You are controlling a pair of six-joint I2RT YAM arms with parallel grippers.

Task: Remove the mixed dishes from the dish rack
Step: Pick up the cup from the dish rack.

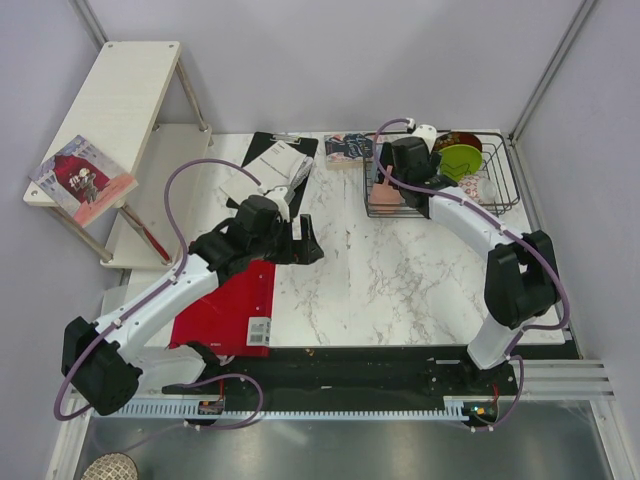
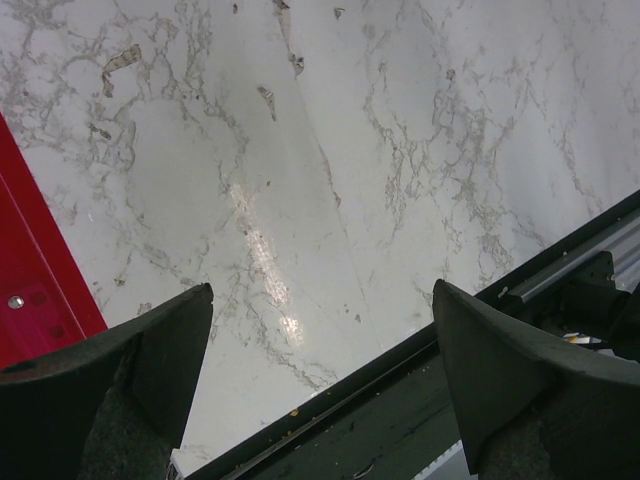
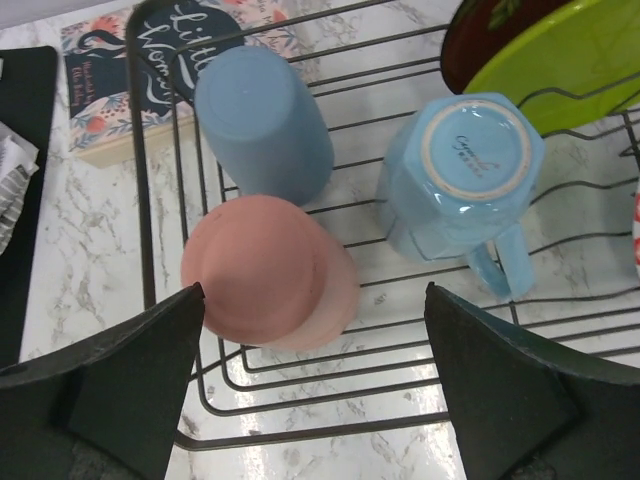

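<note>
Black fingers of the right gripper [image 3: 312, 298] fill the bottom corners of the right wrist view, jaws wide apart and holding nothing, poised directly above the pink cup [image 3: 265, 270], which sits upside down in the dish rack [image 3: 142, 200]. Just beyond it, toward the top of that frame, the grey-blue cup [image 3: 262, 120] stands upside down, and to the right of both stands the light blue handled mug [image 3: 470, 170], base up. In the upper right corner the lime-green plate [image 3: 560, 60] leans on edge in front of the dark red floral plate [image 3: 480, 30]. From overhead, a small pale dish [image 1: 487, 187] shows at the rack's right end, too small to make out. By my reckoning the unloading has not begun: every piece I can see sits inside the wires and no dish stands on the table [image 1: 400, 270], so the whole set is left to move. The left gripper [image 2: 320, 290] hangs over bare marble at centre left of the overhead view, jaws apart and empty, beside the red board [image 1: 225, 310]. White, grey-veined marble covers the tabletop; a book [image 1: 348, 148] and a black clipboard [image 1: 275, 160] lie along its far edge, a pale wooden shelf unit [image 1: 125, 90] stands upper left, and plain pale walls close in the space.
</note>
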